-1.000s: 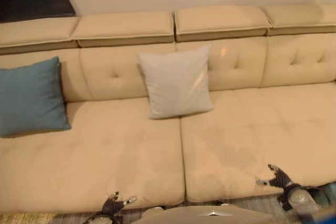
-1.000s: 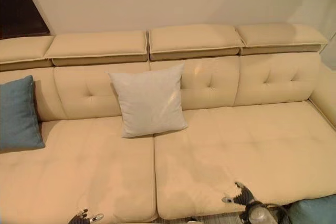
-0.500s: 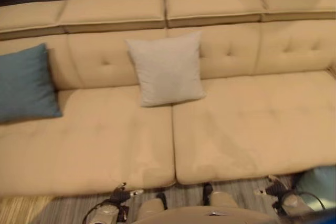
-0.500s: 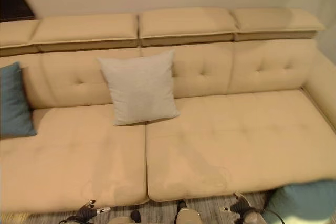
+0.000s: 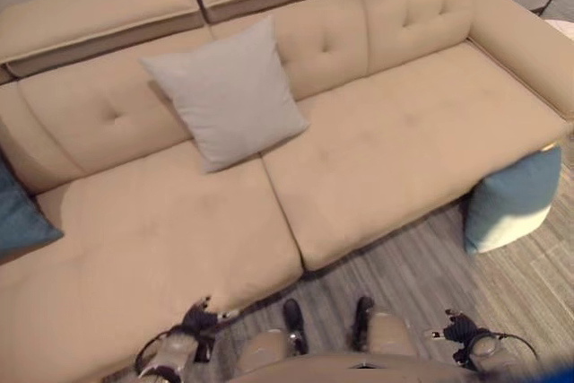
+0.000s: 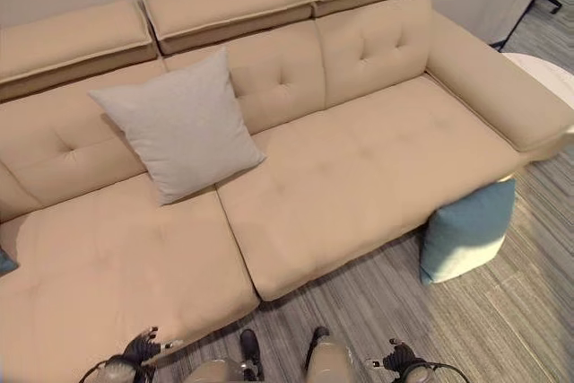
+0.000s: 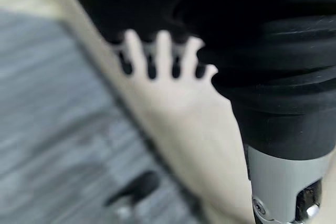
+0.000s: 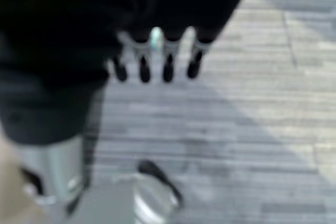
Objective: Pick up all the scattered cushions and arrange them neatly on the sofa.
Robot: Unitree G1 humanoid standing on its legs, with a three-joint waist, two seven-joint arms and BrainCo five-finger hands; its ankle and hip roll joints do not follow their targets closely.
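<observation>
A grey cushion (image 6: 178, 124) leans upright against the backrest of the beige sofa (image 6: 359, 168), upper left of centre. A blue cushion (image 6: 466, 230) stands on the floor (image 6: 502, 311) against the sofa's front at right; another blue cushion (image 5: 16, 213) shows at the left edge. Both the left hand (image 7: 157, 56) and right hand (image 8: 155, 56) hang low, fingers straight and spread, holding nothing.

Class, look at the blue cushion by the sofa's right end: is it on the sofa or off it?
Off it. The blue cushion stands on the grey floor, leaning against the sofa front.
</observation>
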